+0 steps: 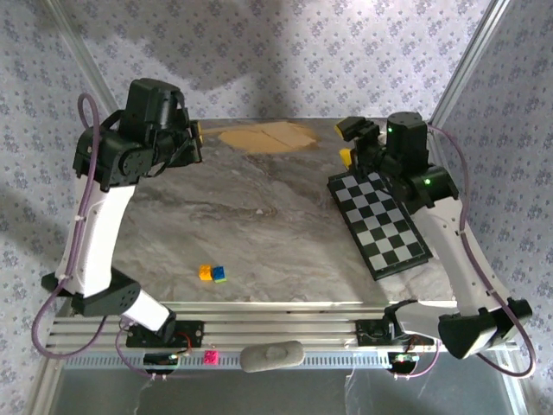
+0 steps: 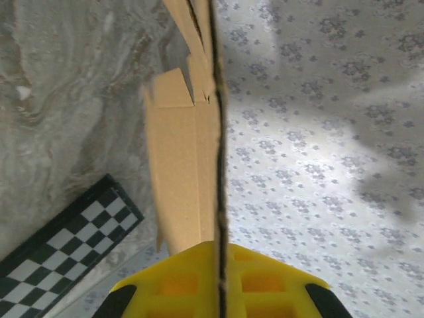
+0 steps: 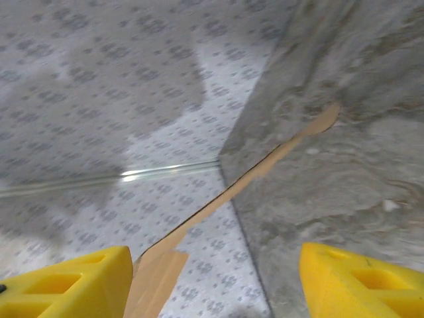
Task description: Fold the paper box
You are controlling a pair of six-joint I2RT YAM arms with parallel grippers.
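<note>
The paper box (image 1: 263, 136) is a flat tan cardboard sheet held up in the air, well above the table. My left gripper (image 1: 197, 138) is at the sheet's left end. In the left wrist view the yellow fingers (image 2: 265, 278) are shut on the cardboard (image 2: 182, 179), which runs edge-on out from between them. My right gripper (image 1: 350, 151) hovers at the sheet's right end. In the right wrist view it (image 3: 215, 255) stands open. The thin sheet (image 3: 265, 165) is ahead of its jaws, and one flap lies close beside the left finger (image 3: 66, 285).
A black-and-white checkerboard (image 1: 380, 220) lies on the right side of the marble table (image 1: 259, 216), under the right arm; it also shows in the left wrist view (image 2: 59, 245). Small coloured blocks (image 1: 212, 273) sit near the front. Patterned cloth hangs beyond the far edge.
</note>
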